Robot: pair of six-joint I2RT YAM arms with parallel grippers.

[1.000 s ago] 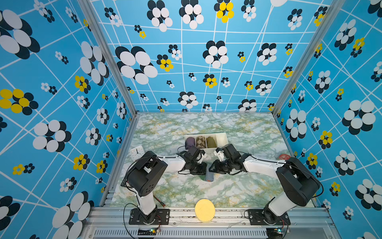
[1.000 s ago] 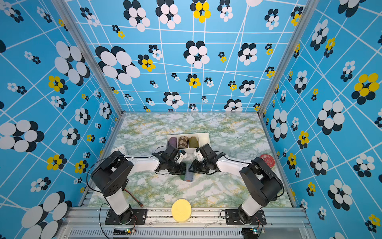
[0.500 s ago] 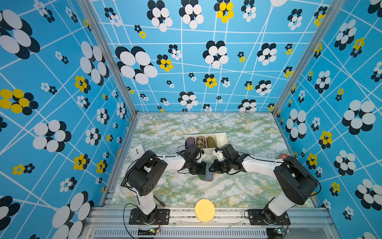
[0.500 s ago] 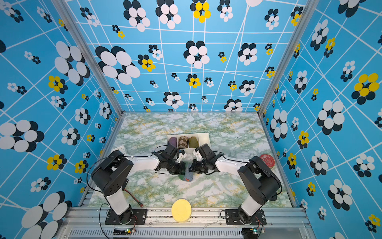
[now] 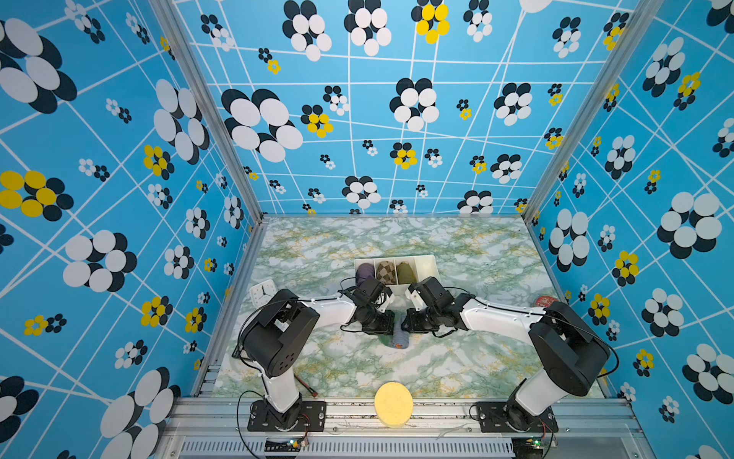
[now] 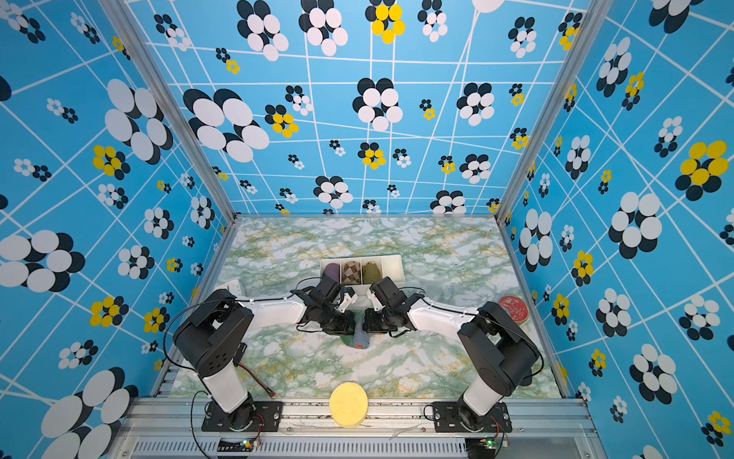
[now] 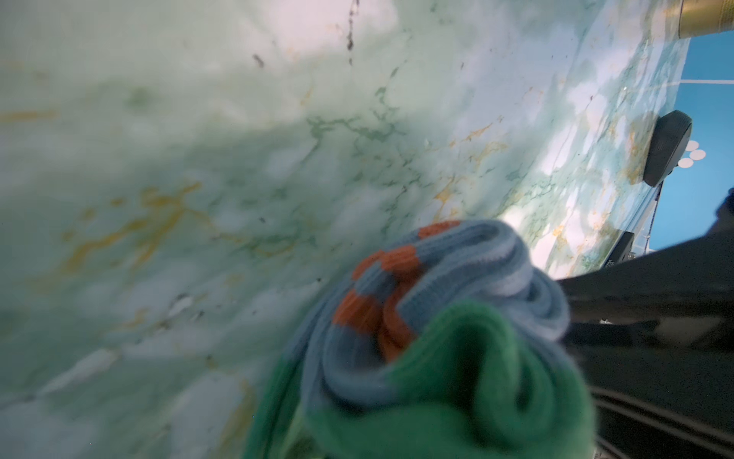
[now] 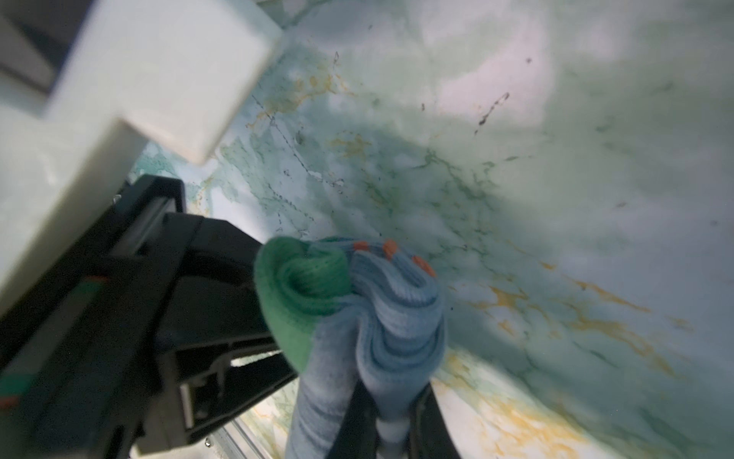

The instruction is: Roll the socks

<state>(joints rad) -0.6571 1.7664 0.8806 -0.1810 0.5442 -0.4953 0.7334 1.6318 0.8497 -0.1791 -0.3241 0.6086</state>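
Right end effector (image 5: 404, 326) has moved in, gripping the socks (image 5: 399, 338); left end effector (image 5: 392, 329) clamps them too. I judge the roll mostly wound; tucking remains.

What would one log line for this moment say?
left hand: shut on socks | right hand: shut on socks | socks: loosely bundled between both hands

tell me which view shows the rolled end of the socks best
The left wrist view: the socks look big there, with coils and orange stripes clear. The right wrist view shows the socks smaller; both top views show only a tiny bundle.
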